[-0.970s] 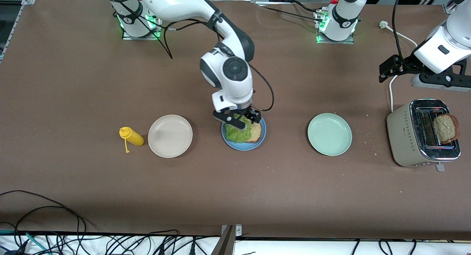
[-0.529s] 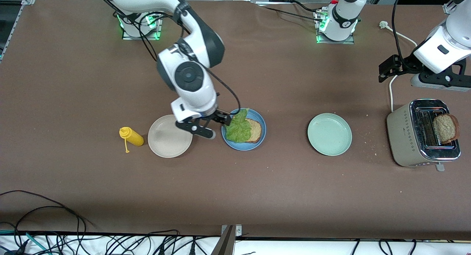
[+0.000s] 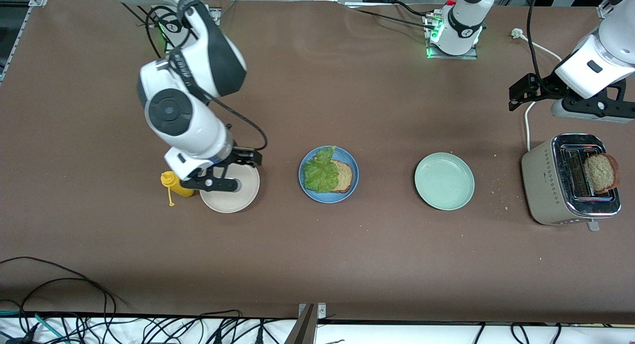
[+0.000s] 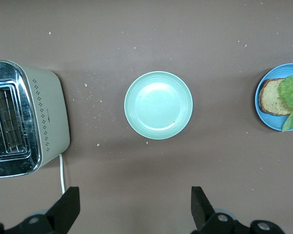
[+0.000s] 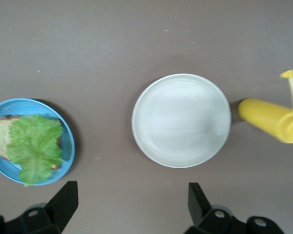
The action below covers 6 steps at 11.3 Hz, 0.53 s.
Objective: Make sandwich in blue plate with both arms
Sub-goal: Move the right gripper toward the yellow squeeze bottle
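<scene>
Overhead first, front view. Blue plate [image 3: 328, 174] mid-worktop [image 3: 317, 244], between beige-white plate [image 3: 229, 183] and mint-green plate [image 3: 444, 181]. On it: one slice of brown bread [image 3: 343, 176], flat, on the half toward the left arm's end; ruffled lettuce leaf [image 3: 320, 173] laid over the half toward the right arm's end, long axis running from nearer the camera to farther from it, farther tip overhanging the rim. No top slice on it. Second slice [image 3: 601, 172] standing in a slot of the toaster [image 3: 565, 185] at the left arm's end. Yellow squeeze bottle [image 3: 177, 184] lying on its side just beside the beige-white plate, nozzle away from the plate. Right claw [image 3: 225, 171] over the beige-white plate, released, holding nothing. Left claw [image 3: 558, 98] over the worktop by the toaster, waiting.

Next, left wrist view. Left claw [image 4: 135, 207] spread wide, empty, fingers [image 4: 67, 207] dark at the frame edge. Mint-green plate [image 4: 158, 105] central; toaster [image 4: 27, 119] at one edge; blue plate [image 4: 282, 104] cut off at the other edge, bread and lettuce on it.

Lastly, right wrist view. Right claw [image 5: 132, 204] spread, empty. Beige-white plate [image 5: 181, 120] central, bare. Yellow squeeze bottle [image 5: 273, 119] just beside it. Blue plate [image 5: 29, 141] apart from it, lettuce leaf [image 5: 35, 146] covering most of the bread.
</scene>
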### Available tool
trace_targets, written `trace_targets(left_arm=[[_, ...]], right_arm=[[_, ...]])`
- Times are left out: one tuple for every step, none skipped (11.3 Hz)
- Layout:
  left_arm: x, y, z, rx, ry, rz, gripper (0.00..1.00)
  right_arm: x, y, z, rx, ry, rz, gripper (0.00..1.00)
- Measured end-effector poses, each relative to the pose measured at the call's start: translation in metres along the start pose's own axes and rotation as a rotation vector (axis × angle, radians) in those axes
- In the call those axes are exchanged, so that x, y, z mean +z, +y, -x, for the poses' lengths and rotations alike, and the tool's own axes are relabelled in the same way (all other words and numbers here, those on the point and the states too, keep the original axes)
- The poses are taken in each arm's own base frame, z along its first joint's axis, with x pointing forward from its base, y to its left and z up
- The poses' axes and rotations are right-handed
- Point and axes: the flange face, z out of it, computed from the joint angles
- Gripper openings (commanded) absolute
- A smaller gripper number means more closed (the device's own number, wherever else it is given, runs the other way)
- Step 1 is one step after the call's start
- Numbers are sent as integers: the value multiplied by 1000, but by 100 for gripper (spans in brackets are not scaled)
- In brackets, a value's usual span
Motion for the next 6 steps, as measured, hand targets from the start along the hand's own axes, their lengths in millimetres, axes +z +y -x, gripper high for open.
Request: trace_targets(left_arm=[[0, 2, 0, 3, 0, 0, 100], [0, 2, 0, 4, 0, 0, 100], [0, 2, 0, 4, 0, 0, 100], [0, 2, 0, 4, 0, 0, 100], [0, 3, 0, 5, 0, 0, 100], [0, 3, 0, 5, 0, 0, 100]], right_arm=[[-8, 22, -4, -52, -9, -1, 100], [-14, 41, -7, -115, -21, -2, 100], [-18, 58, -9, -182, -32, -3, 100], [-19, 74, -13, -243, -42, -4, 100], [-19, 91, -18, -293, -49, -8, 100], [-19, 107, -21, -328, -58, -14, 100]])
